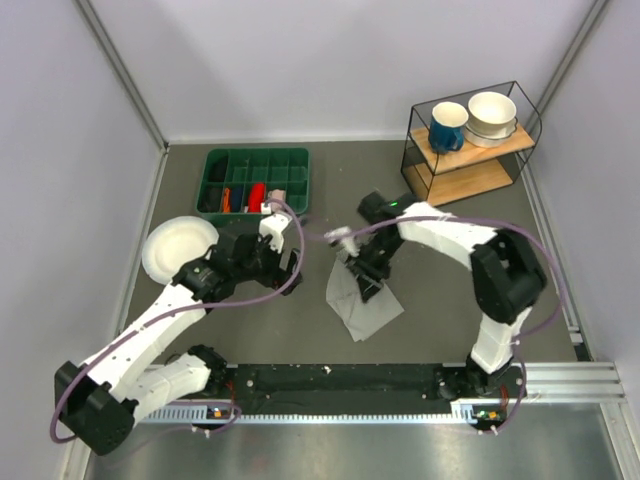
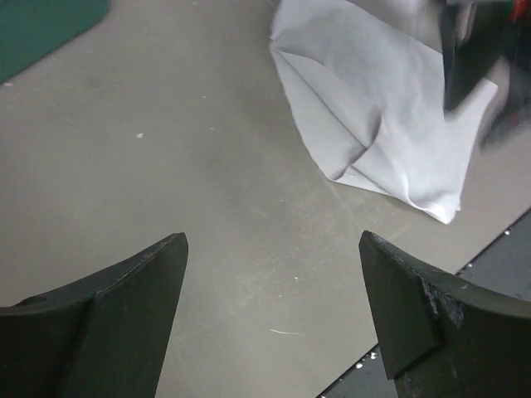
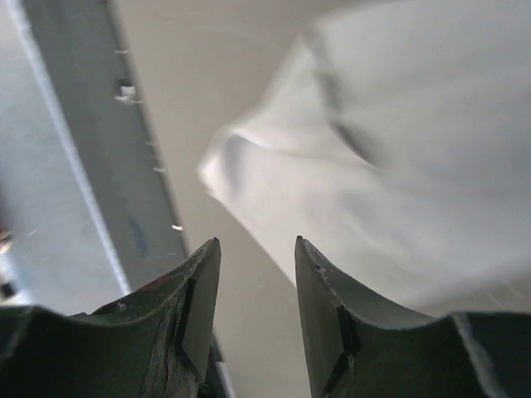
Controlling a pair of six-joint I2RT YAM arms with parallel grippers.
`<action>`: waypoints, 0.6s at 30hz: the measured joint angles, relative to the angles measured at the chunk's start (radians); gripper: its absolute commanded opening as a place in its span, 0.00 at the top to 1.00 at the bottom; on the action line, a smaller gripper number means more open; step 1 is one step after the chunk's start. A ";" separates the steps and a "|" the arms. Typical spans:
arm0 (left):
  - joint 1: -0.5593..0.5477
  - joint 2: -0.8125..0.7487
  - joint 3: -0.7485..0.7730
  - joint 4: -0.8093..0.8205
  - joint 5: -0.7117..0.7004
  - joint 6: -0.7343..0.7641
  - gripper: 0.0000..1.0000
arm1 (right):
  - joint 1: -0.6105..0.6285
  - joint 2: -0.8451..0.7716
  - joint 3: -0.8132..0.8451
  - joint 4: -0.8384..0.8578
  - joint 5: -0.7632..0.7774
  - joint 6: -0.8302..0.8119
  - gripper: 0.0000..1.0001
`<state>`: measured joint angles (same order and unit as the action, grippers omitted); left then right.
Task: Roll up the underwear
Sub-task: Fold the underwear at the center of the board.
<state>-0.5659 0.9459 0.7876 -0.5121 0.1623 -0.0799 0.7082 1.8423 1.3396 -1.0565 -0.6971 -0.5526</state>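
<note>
Left wrist: underwear [image 2: 373,116] soft, creased, folded.

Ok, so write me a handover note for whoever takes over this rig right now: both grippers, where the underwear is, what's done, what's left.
Left gripper: open, empty, over the bare grey table.
Right gripper: jaws parted, nothing between them, above the light grey fabric underwear.
Underwear: mid-table, lying flat, folded over and creased, touched by neither gripper.
Done: some folding at most; no roll formed.
Left: roll it up.
</note>
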 measured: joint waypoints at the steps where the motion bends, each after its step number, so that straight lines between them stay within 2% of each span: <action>1: 0.000 0.011 -0.001 0.004 0.018 -0.001 0.10 | -0.047 -0.034 -0.019 0.019 0.028 0.008 0.57; 3: -0.001 0.051 -0.001 0.023 0.070 -0.011 0.12 | -0.150 -0.101 -0.064 0.064 0.095 0.019 0.56; 4: -0.001 0.075 -0.001 0.032 0.092 -0.018 0.04 | -0.189 -0.118 -0.080 0.079 0.123 0.025 0.56; 6: -0.002 0.125 -0.001 0.047 0.133 -0.029 0.01 | -0.255 -0.141 -0.126 0.122 0.182 0.037 0.55; 9: -0.004 0.191 -0.002 0.048 0.178 -0.048 0.01 | -0.261 -0.134 -0.204 0.167 0.234 0.051 0.54; 13: -0.004 0.204 -0.002 0.051 0.214 -0.056 0.02 | -0.248 -0.097 -0.248 0.182 0.266 0.063 0.54; 18: -0.008 0.208 -0.021 0.103 0.284 -0.091 0.12 | -0.248 -0.077 -0.253 0.197 0.255 0.080 0.56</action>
<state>-0.5735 1.1534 0.7666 -0.4088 0.4465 -0.1711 0.4599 1.7649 1.0870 -0.8593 -0.4419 -0.4725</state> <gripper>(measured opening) 0.942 0.453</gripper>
